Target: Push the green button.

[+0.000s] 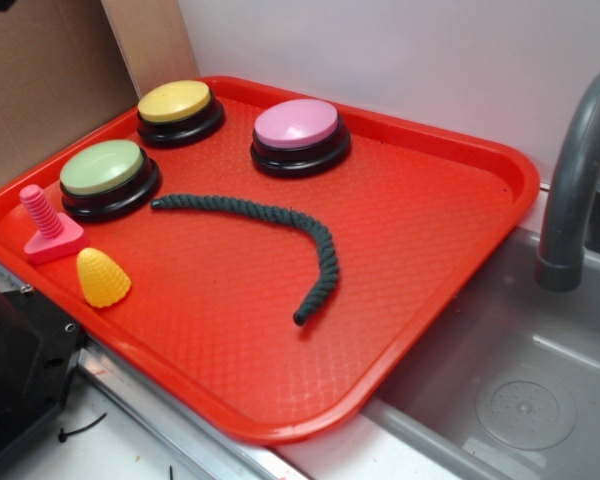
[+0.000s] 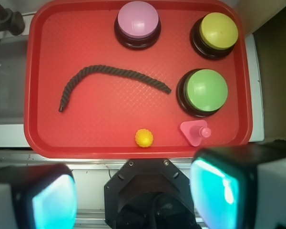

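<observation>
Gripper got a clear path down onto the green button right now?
Probably yes. The green button sits uncovered on the red tray, and the gripper is open above the tray's near edge. The pink bolt stands close beside it.

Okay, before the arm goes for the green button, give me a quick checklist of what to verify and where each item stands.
1. Green button in view, dome uncovered: ok.
2. Nothing resting on it; the rope ends beside its base, the pink bolt stands close by: ok.
3. Not confusable: yellow button and pink button sit apart from it: ok.
4. Gripper above the button: not ok, it is back off the tray edge.
5. Gripper empty, jaws spread: ok.
6. Button upright on the tray: ok.
</observation>
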You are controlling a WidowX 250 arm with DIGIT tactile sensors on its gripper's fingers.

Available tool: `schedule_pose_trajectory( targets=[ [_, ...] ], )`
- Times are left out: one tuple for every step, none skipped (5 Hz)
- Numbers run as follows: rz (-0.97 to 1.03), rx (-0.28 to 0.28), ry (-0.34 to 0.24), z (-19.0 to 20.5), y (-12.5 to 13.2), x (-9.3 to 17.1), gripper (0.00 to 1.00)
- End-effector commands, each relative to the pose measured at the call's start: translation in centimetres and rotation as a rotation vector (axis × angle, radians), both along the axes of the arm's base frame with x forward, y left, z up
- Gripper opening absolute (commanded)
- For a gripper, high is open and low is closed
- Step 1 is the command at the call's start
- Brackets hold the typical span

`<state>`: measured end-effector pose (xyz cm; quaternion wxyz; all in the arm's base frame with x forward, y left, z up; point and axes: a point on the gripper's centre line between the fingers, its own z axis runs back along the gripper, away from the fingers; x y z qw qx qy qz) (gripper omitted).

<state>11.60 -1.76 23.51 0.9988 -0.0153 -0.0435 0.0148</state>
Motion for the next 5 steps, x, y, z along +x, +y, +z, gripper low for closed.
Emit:
schedule_pose_trajectory(
  targets=[
    [0.000,0.000,0.000,0.0,0.0,0.0,1.00],
    [0.071,-0.057,-0.054,-2.8,3.9,3.9,1.00],
    [0.160,-0.111,-0.155,-5.4,5.9,8.1,1.00],
    [0.095,0.010,-0.033,-9.1,5.6,8.7,1.00],
    [0.059,0.021,-0.019,-12.0,7.3,7.3,1.00]
  ],
)
